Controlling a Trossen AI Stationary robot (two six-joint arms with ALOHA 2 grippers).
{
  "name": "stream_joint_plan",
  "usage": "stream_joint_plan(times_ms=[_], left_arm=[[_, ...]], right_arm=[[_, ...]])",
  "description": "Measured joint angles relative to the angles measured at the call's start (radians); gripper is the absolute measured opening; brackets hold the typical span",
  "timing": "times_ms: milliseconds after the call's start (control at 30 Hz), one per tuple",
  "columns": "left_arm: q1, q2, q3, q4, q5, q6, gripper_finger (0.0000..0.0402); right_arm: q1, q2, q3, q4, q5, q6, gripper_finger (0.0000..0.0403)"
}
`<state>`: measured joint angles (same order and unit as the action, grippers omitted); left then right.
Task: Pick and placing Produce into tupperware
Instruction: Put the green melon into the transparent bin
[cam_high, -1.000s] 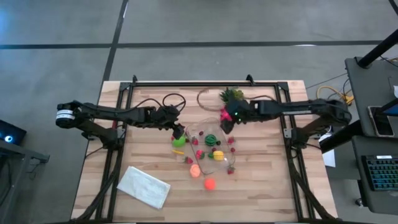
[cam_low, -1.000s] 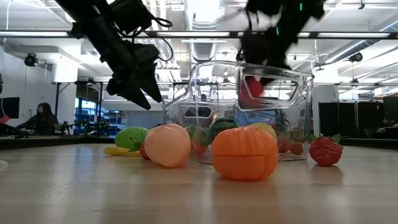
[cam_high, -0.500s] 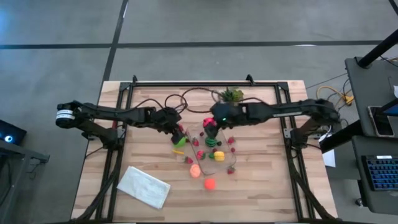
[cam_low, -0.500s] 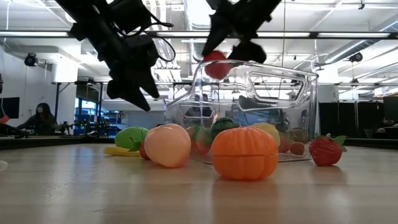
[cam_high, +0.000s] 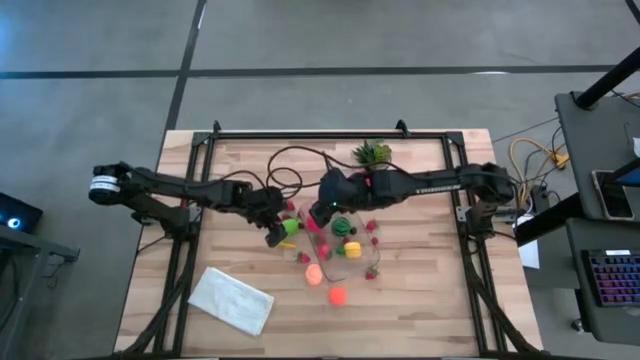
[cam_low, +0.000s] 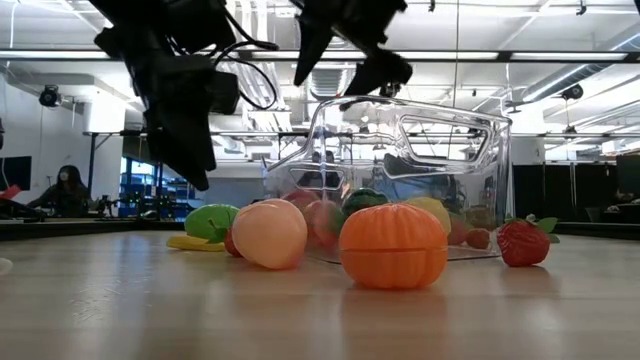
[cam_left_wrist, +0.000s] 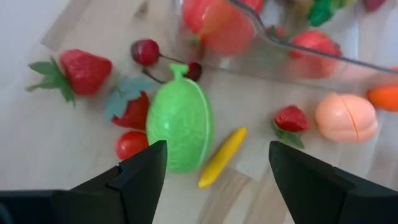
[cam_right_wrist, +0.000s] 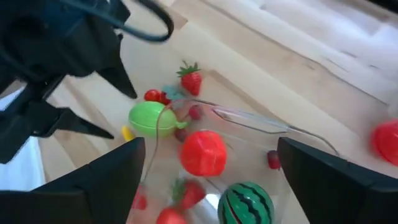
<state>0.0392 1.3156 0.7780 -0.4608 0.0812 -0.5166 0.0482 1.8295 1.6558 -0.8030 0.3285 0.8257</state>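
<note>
The clear tupperware (cam_high: 376, 242) stands mid-table and holds a striped watermelon (cam_right_wrist: 244, 200), a yellow fruit (cam_high: 352, 250) and a red fruit (cam_right_wrist: 202, 152). My right gripper (cam_right_wrist: 221, 186) hangs open above the tupperware's left end (cam_low: 345, 65), clear of the red fruit below it. My left gripper (cam_left_wrist: 217, 180) is open and tipped down just left of the tupperware (cam_high: 276, 236). It stands above a lime-green fruit (cam_left_wrist: 180, 121) and a yellow banana (cam_left_wrist: 222, 155), both lying on the table, and touches neither.
Strawberries (cam_left_wrist: 81, 68), cherries (cam_left_wrist: 146, 53) and a small red fruit (cam_left_wrist: 130, 144) lie around the green one. A peach half (cam_high: 313, 273) and an orange (cam_high: 337, 295) sit nearer the front. A spiky potted plant (cam_high: 372, 153) stands at the back, a white cloth (cam_high: 230, 300) front left.
My right gripper has carried the red fruit up and leftward, from the tupperware's far right to above its left end. There it has opened and let go, and the fruit has dropped inside. My left gripper has shifted slightly toward the near edge and tipped further down.
</note>
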Motion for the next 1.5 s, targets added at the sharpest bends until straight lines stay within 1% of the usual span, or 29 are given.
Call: stream_joint_plan(times_ms=[100, 200, 333, 400, 500, 633, 833, 933, 1033, 1100, 1233, 1367, 1433, 1500], left_arm=[[-0.019, -0.001, 0.000, 0.002, 0.000, 0.000, 0.0267], [-0.036, -0.001, 0.000, 0.007, -0.001, -0.001, 0.0267], [-0.067, -0.003, 0.000, 0.023, -0.011, -0.015, 0.0267], [-0.085, -0.006, 0.000, 0.044, -0.033, -0.026, 0.0267], [-0.109, -0.019, 0.000, 0.069, -0.070, -0.029, 0.0267], [-0.132, -0.038, 0.000, 0.078, -0.114, -0.030, 0.0267], [-0.159, -0.041, 0.000, 0.080, -0.113, -0.030, 0.0267], [-0.160, -0.036, 0.001, 0.078, -0.110, -0.030, 0.0267], [-0.160, -0.036, 0.001, 0.068, -0.114, -0.013, 0.0267], [-0.159, -0.036, 0.001, 0.060, -0.114, 0.037, 0.0267], [-0.166, -0.036, 0.001, 0.060, -0.114, 0.208, 0.0267], [-0.167, -0.036, 0.001, 0.059, -0.113, 0.339, 0.0267], [-0.166, -0.036, 0.000, 0.058, -0.134, 0.356, 0.0267], [-0.166, -0.024, 0.000, 0.057, -0.189, 0.382, 0.0267]], right_arm=[[0.018, 0.006, 0.049, -0.091, 0.053, 0.061, 0.0368], [0.040, 0.000, 0.089, -0.199, 0.138, 0.165, 0.0368], [0.088, -0.020, 0.145, -0.414, 0.273, 0.396, 0.0368], [0.119, -0.023, 0.167, -0.543, 0.316, 0.540, 0.0368], [0.171, -0.022, 0.177, -0.694, 0.330, 0.747, 0.0368], [0.244, -0.022, 0.163, -0.773, 0.314, 0.914, 0.0368], [0.320, -0.019, 0.121, -0.761, 0.267, 1.037, 0.0368], [0.349, -0.016, 0.106, -0.758, 0.263, 1.098, 0.0368], [0.369, -0.016, 0.104, -0.759, 0.263, 1.126, 0.0368], [0.379, -0.016, 0.104, -0.758, 0.263, 1.135, 0.0368], [0.386, -0.016, 0.104, -0.758, 0.263, 1.146, 0.0368], [0.385, -0.016, 0.104, -0.765, 0.267, 1.098, 0.0368], [0.378, -0.016, 0.100, -0.768, 0.268, 1.071, 0.0368], [0.369, -0.016, 0.092, -0.768, 0.272, 1.049, 0.0368]])
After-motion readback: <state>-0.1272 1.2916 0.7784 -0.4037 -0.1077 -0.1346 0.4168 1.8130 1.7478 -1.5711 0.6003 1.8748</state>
